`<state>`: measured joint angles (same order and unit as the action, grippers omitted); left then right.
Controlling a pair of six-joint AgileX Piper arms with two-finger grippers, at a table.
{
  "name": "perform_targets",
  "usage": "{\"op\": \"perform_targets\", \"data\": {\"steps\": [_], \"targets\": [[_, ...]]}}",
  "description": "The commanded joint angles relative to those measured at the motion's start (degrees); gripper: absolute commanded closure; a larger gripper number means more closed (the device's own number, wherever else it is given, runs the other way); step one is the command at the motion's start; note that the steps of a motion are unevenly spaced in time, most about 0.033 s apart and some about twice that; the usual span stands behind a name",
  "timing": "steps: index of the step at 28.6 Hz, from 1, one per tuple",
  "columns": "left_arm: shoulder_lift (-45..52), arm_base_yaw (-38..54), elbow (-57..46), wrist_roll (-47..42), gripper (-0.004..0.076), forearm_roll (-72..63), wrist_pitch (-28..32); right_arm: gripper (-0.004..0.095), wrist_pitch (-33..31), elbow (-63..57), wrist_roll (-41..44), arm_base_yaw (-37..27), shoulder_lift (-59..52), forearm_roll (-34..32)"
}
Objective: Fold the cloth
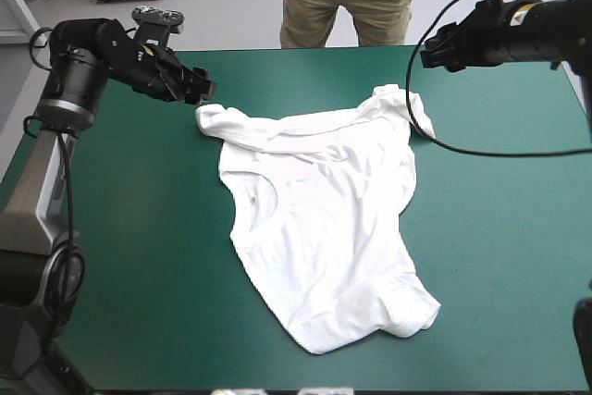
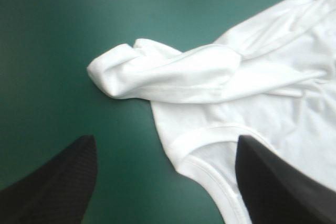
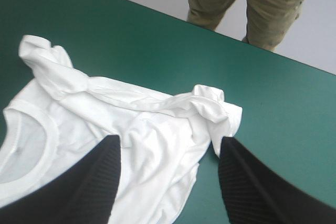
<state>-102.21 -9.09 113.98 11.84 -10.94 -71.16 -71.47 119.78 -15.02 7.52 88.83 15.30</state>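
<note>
The white T-shirt (image 1: 324, 219) lies loosely spread across the middle of the teal-green table, its neck opening facing the left side and its top edge bunched into a rolled ridge. My left gripper (image 1: 205, 90) hovers open well above the crumpled sleeve (image 2: 157, 72) at the shirt's far left corner, touching nothing. My right gripper (image 1: 427, 51) hangs open above the other bunched sleeve (image 3: 218, 107) at the far right corner. In the left wrist view the collar (image 2: 210, 140) lies between the fingers (image 2: 58, 182).
Bare teal-green cover (image 1: 139, 256) stretches left and right of the shirt. The table's far edge (image 1: 305, 49) runs close behind both grippers.
</note>
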Motion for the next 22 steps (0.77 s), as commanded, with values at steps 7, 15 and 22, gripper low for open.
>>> {"op": "perform_targets", "data": {"steps": [7, 15, 22], "targets": [[6.4, -0.4, -16.9, -0.2, 0.0196, -3.1, 9.9, 0.0445, 0.1, -17.8, 2.3, -0.2, -24.4, 2.2], [-0.9, -0.4, -21.1, -1.9, 0.0196, -3.6, 17.5, 0.0445, 1.7, -30.7, 2.3, -0.2, -32.4, 3.0], [-9.8, -2.5, -21.1, -0.1, 0.0196, -5.8, 18.5, 0.0446, 1.5, -32.9, 2.3, -0.2, -32.3, 3.1]]}}
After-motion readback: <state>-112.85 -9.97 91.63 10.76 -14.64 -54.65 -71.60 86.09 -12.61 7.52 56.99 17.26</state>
